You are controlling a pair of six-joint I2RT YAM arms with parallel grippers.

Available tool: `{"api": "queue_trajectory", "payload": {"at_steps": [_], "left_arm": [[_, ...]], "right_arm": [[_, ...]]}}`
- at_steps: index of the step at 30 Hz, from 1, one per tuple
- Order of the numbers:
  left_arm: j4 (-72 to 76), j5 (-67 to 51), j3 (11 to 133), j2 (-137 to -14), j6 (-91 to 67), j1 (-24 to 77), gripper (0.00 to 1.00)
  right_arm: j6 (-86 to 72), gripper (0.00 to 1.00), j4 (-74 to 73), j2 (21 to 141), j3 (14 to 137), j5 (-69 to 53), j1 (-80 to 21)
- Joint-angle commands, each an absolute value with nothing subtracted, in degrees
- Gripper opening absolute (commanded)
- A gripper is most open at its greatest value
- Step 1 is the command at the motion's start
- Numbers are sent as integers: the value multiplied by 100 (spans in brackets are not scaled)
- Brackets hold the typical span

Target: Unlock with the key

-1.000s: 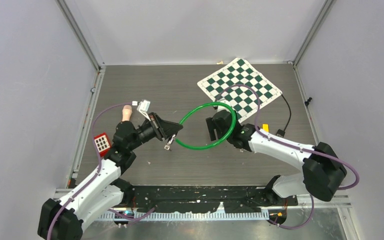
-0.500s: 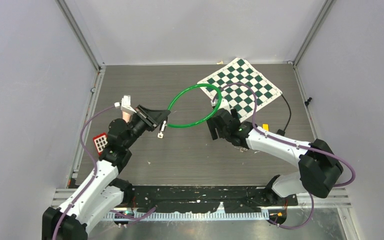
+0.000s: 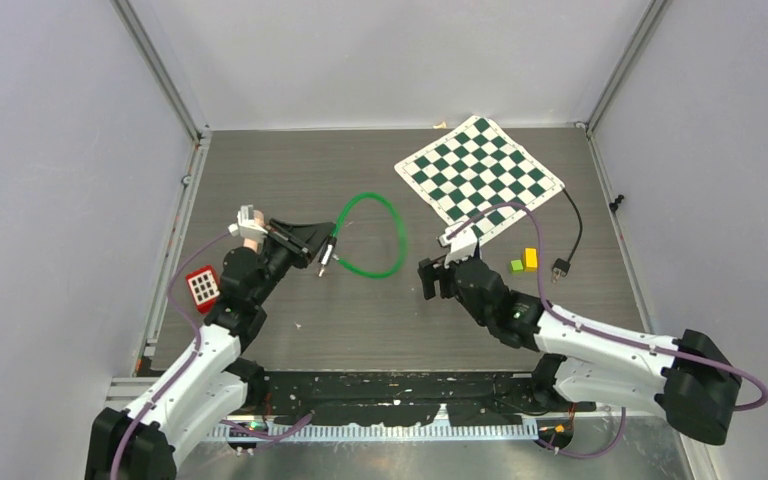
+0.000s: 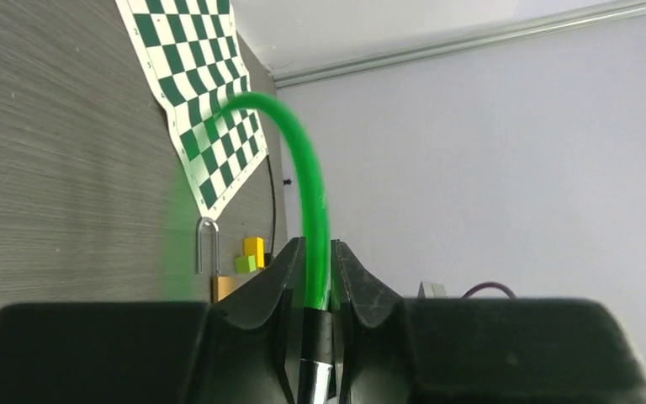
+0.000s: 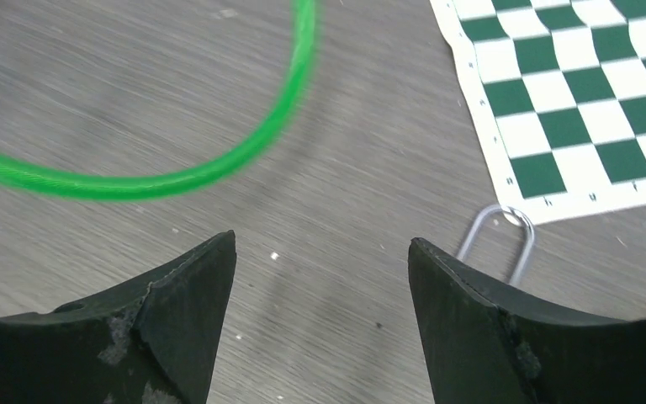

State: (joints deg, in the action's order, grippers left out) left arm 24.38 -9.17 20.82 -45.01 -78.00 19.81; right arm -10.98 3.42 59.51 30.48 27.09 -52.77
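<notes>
Since a second ago, the green cable [image 3: 398,228] is swinging clear of the right gripper [image 3: 437,281] and curling toward the left gripper [image 3: 324,246], left of the chessboard mat [image 3: 480,170]. From the left wrist, the jaws are clamping the cable's end, with the padlock [image 4: 209,257] lying just below the mat's corner. From the right wrist, the fingers are standing wide apart and empty, with the padlock's shackle lying at the mat's edge.
</notes>
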Motion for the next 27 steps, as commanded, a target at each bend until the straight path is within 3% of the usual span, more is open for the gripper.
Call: {"api": "queue_trajectory", "payload": {"at_steps": [1,10,14,16,19,20,25,27], "left_arm": [[3105,-828,2184,-4477,-8001,1960,0],[2723,-998,2058,-4772,-7630,1960,0],[1234,-982,2645,-4746,-6422,1951,2],[-522,-668,3315,-4800,-5434,1959,21],[-2481,36,3913,-4937,-4350,1960,64],[-2853,195,4029,-5002,-4090,1967,71],[-3925,319,4295,-5658,-3231,2388,90],[-4093,303,4381,-6062,-3007,2801,93]], "right_arm": [[-642,81,2234,5354,2559,2770,-5548],[-431,81,2549,4968,2315,1109,-5590],[-556,81,2631,5318,2367,765,-5590],[-581,81,2597,5448,2406,623,-5590],[-628,81,2634,5551,2398,553,-5590],[-635,81,2666,5566,2375,554,-5590],[-742,82,2907,5713,2263,532,-5585],[-777,82,2975,5766,2235,499,-5585]]}}
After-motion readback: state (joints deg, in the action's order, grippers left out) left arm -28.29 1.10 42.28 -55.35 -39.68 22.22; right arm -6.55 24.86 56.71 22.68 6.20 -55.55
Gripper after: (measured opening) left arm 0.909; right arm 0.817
